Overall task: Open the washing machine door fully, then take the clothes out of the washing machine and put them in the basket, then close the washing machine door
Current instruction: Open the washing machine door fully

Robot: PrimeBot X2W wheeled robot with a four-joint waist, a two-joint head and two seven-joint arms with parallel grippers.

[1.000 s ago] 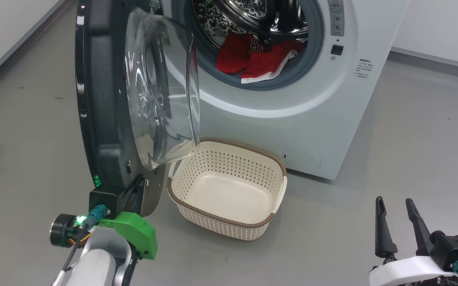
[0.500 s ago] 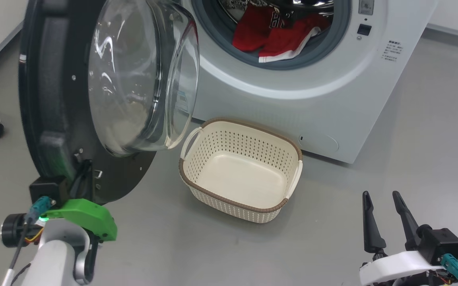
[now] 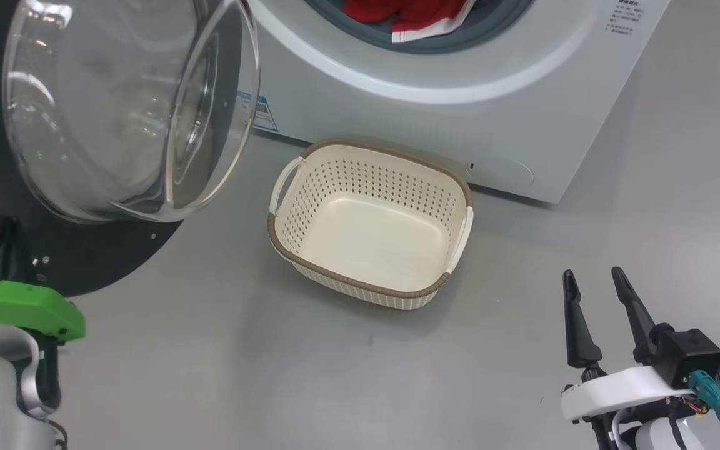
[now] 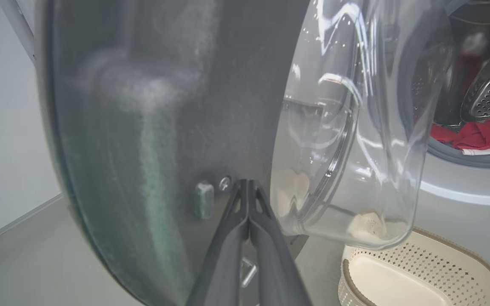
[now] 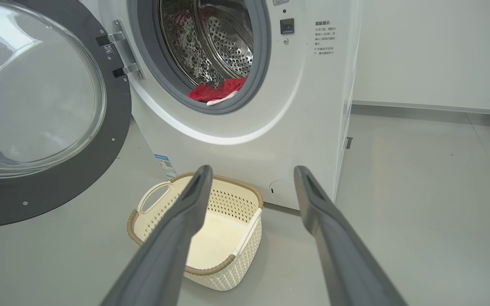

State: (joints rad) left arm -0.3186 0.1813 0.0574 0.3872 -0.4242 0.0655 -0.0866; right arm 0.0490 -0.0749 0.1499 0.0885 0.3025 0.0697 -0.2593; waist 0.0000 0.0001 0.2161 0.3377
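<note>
Red clothes (image 3: 419, 14) lie cut off at my head view's top edge, their number unclear; one basket (image 3: 372, 181); my left gripper (image 4: 248, 183) pressed together, right gripper (image 3: 592, 275) apart.

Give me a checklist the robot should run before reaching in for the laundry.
1. Round black-rimmed glass door swung clear of the drum opening: ok.
2. Red jerseys with white trim lying at the drum's front lip: ok.
3. Cream perforated plastic basket upright and empty, on the floor before the big white washing machine: ok.
4. Right jaws spread, nothing between them: ok.
5. Left jaws shut, tips at the door's inner face; touching it: cannot tell.
</note>
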